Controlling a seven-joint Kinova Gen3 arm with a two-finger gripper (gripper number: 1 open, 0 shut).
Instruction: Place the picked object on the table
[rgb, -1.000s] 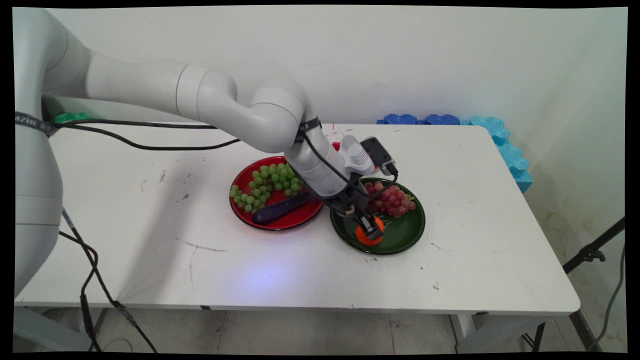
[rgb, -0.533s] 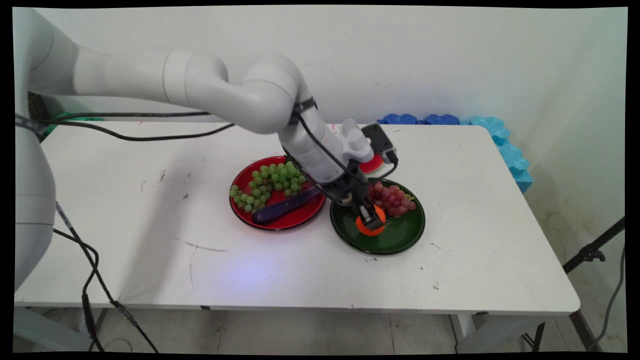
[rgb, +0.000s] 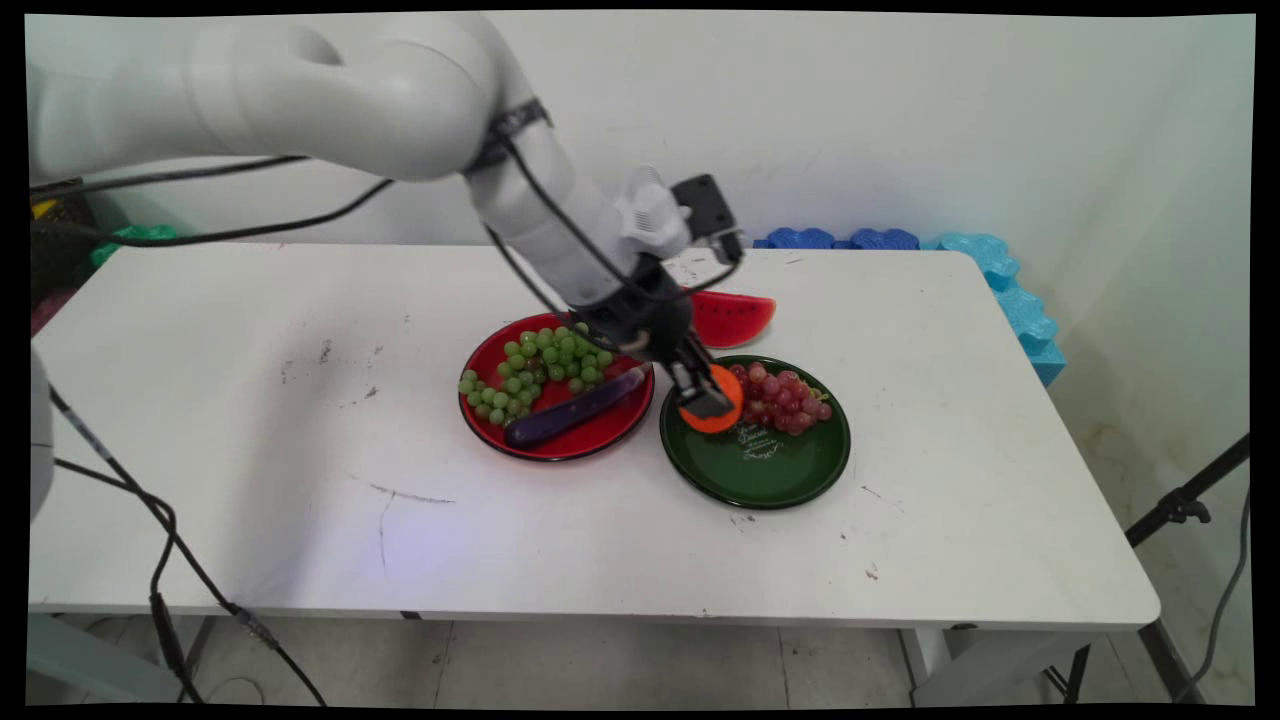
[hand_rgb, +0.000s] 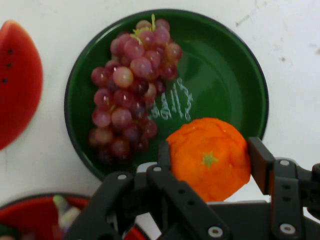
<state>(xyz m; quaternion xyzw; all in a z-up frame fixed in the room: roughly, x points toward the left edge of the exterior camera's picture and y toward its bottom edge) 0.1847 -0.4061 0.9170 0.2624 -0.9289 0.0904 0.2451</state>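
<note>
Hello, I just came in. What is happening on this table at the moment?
The robot arm's black gripper is shut on an orange and holds it in the air above the green plate. A bunch of red grapes lies on that plate. Beside it, a red plate carries green grapes and a purple eggplant. A watermelon slice lies on the white table behind the plates.

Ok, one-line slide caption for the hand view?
Pincer shut on an orange above a green plate holding red grapes.
</note>
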